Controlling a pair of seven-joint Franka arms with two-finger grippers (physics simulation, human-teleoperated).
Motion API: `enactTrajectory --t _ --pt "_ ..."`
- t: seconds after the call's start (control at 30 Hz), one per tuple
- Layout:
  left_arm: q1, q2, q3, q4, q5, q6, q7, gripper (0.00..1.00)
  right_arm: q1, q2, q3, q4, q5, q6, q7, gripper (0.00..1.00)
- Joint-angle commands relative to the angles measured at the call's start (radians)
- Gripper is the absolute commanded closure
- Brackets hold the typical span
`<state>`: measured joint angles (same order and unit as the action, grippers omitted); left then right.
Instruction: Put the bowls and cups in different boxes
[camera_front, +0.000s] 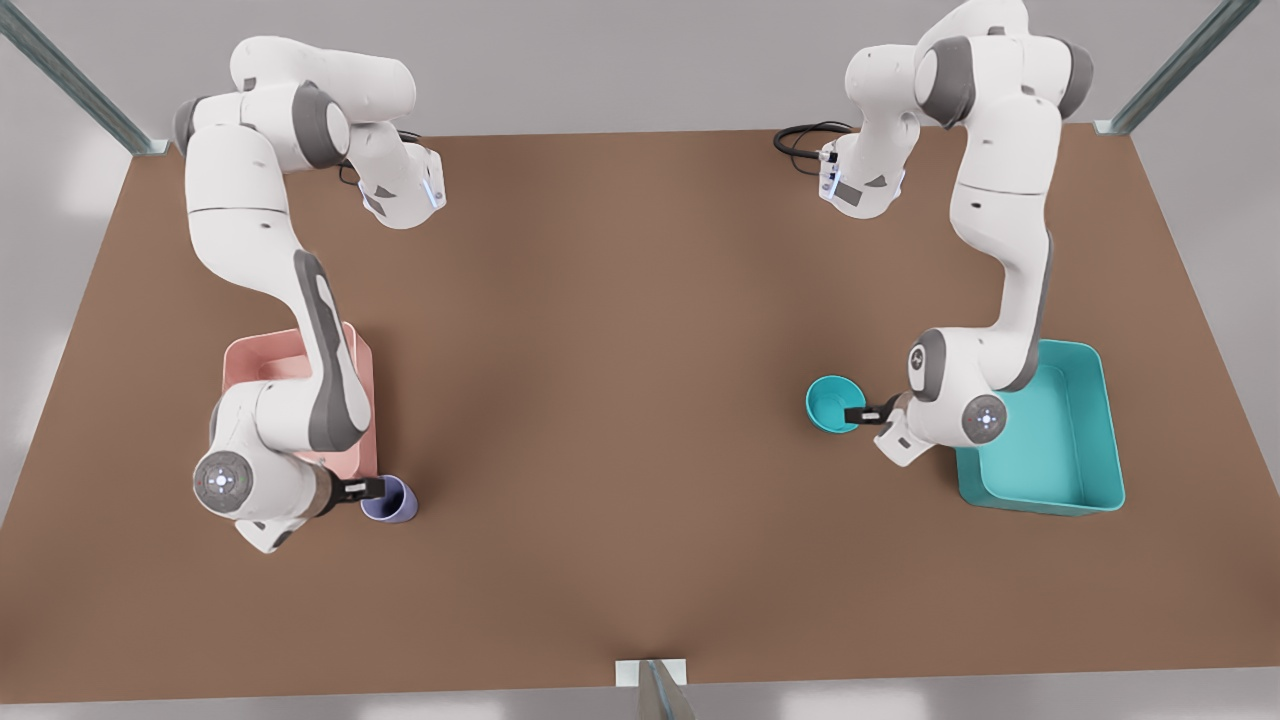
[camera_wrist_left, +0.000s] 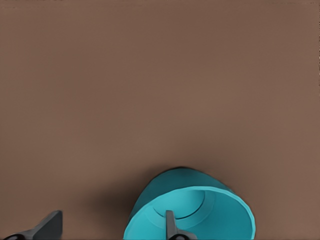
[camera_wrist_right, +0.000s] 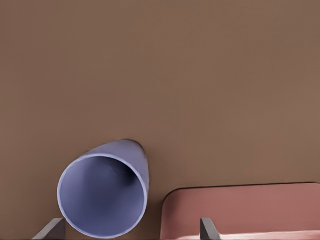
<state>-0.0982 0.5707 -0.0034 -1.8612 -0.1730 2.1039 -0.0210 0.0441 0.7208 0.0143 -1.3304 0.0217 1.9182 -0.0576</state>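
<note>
Right gripper: jaws apart, at the near rim of the lavender cup, which stands on the counter just beside the pink box. Left gripper: jaws apart, straddling the teal bowl's wall, near the teal box. Advice: centre each rim before closing.

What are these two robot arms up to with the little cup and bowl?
They are sorting dishes into boxes. The left gripper, on the front view's right, is open, one finger inside the teal bowl, the other outside its rim, beside the teal box. The right gripper, also open, is at the purple cup, which stands on the table by the pink box. Both boxes look empty so far.
</note>
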Motion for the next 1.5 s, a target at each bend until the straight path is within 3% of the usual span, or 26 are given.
enactTrajectory --t 0.0,0.07,0.13,0.2,0.23,0.43,0.5,0.63,0.77,0.93,1.07,1.2,1.23,1.27,1.37,1.43,1.47 --pt "-0.003 0.008 -0.003 -0.001 -0.025 0.067 0.082 0.03 -0.001 0.011 -0.001 0.0 0.021 0.039 0.025 0.0" --pt "-0.008 0.011 -0.01 -0.003 -0.051 0.065 0.082 0.14 -0.001 0.022 -0.001 -0.001 0.02 0.039 0.025 0.0" --pt "-0.008 0.011 -0.009 -0.003 -0.051 0.061 0.082 0.49 -0.001 0.022 -0.002 -0.024 0.018 0.062 0.025 0.0" --pt "-0.008 0.012 -0.009 -0.003 -0.052 0.058 0.081 0.73 -0.006 0.022 -0.002 -0.044 0.011 0.073 0.024 0.0" --pt "-0.008 0.011 -0.009 -0.003 -0.062 0.053 0.078 0.79 -0.006 0.022 -0.004 -0.053 0.01 0.078 0.024 0.0" --pt "-0.006 -0.041 0.011 0.045 -0.072 -0.099 0.079 0.79 -0.01 0.038 -0.004 -0.081 0.018 0.102 0.025 0.0" --pt "-0.005 -0.072 0.051 0.12 -0.068 -0.223 0.079 0.79 -0.015 0.04 -0.005 -0.082 0.015 0.116 0.024 0.0" --pt "0.112 -0.181 0.167 0.209 0.066 -0.243 0.263 0.79 -0.015 0.06 -0.007 -0.079 0.015 0.122 0.024 0.02" --pt "0.123 -0.175 0.332 0.201 0.07 -0.099 0.435 0.79 -0.012 0.066 -0.007 -0.078 0.017 0.122 0.024 0.34" --pt "0.184 -0.054 0.344 0.191 0.07 0.053 0.5 0.79 -0.009 0.066 -0.005 -0.072 0.017 0.12 0.025 0.77" --pt "0.189 0.02 0.342 0.096 0.064 0.203 0.5 0.79 -0.006 0.054 -0.001 -0.067 0.018 0.108 0.022 0.79" --pt "0.195 0.041 0.341 0.077 0.064 0.202 0.5 0.79 -0.016 -0.122 0.001 -0.118 0.023 -0.03 -0.031 0.79" --pt "0.195 0.046 0.341 0.077 0.064 0.202 0.501 0.77 -0.039 -0.172 0.001 -0.16 0.024 -0.034 -0.085 0.79" --pt "0.195 0.046 0.341 0.077 0.064 0.2 0.504 0.03 -0.064 -0.233 0.001 -0.225 0.024 -0.034 -0.142 0.79" --pt "0.195 0.014 0.339 0.089 0.067 0.136 0.507 0.0 -0.139 -0.383 -0.004 -0.366 0.023 -0.048 -0.312 0.79" --pt "0.192 -0.051 0.341 0.157 0.153 -0.017 0.501 0.0 -0.173 -0.423 -0.011 -0.406 -0.014 -0.067 -0.33 0.79" --pt "0.177 -0.121 0.342 0.22 0.171 -0.198 0.471 0.0 -0.194 -0.422 -0.011 -0.418 -0.025 -0.067 -0.343 0.79"
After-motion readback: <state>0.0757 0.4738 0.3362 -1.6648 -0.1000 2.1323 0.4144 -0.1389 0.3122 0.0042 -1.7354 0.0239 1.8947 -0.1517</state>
